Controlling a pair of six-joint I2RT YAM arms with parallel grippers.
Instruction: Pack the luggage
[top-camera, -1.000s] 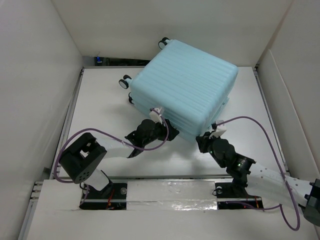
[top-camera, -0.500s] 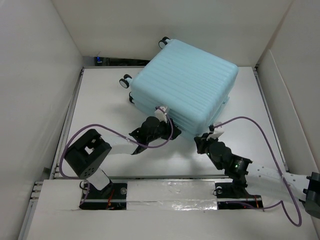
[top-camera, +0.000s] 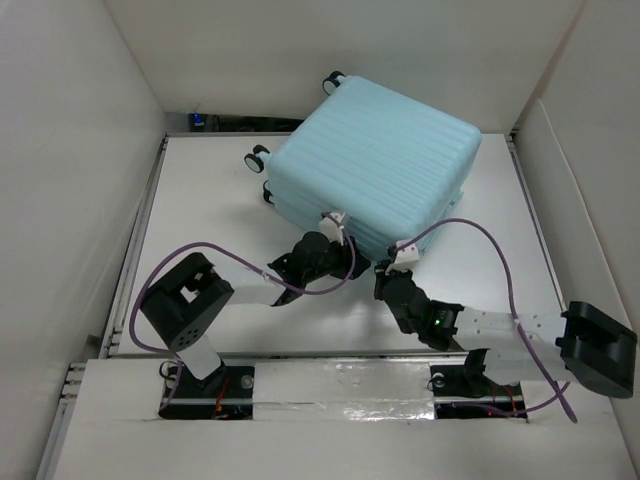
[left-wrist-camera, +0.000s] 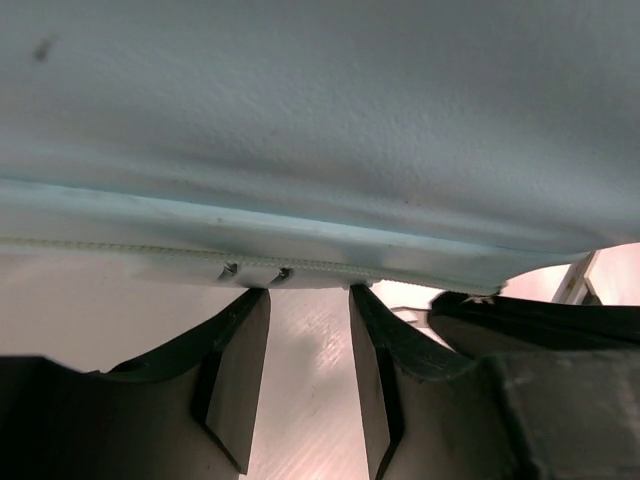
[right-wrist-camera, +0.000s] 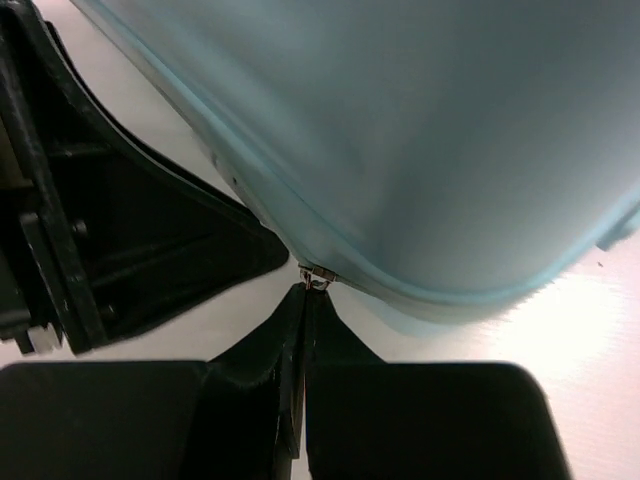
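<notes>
Suitcase: the pale blue ribbed suitcase (top-camera: 375, 165) is seen closed and laid flat on its broad side, in the upper centre of the top view, turned at an angle on the white table (top-camera: 200, 200).
Wheels: three of the black-and-white wheels (top-camera: 258, 157) are shown at the suitcase's upper left end.
Near edge: the lower edge of the suitcase is faced by both grippers, which are set close together beneath it.
Left gripper: the left gripper (top-camera: 345, 255) is placed against the lower edge, near its right end.
Left jaws: in the left wrist view the fingers (left-wrist-camera: 240, 370) are held moderately apart with nothing between them. Their tips are seen just below the zipper seam (left-wrist-camera: 150, 250), where two small pulls (left-wrist-camera: 255, 272) are visible.
Right gripper: the right gripper (top-camera: 383, 270) is placed just right of the left one, at the same edge.
Right jaws: in the right wrist view the fingers (right-wrist-camera: 290, 330) are pressed fully together, and a small metal zipper tab (right-wrist-camera: 316, 277) is pinched at their very tips, against the suitcase's rim.
Cables: a purple cable (top-camera: 190, 250) is looped over each arm.
</notes>
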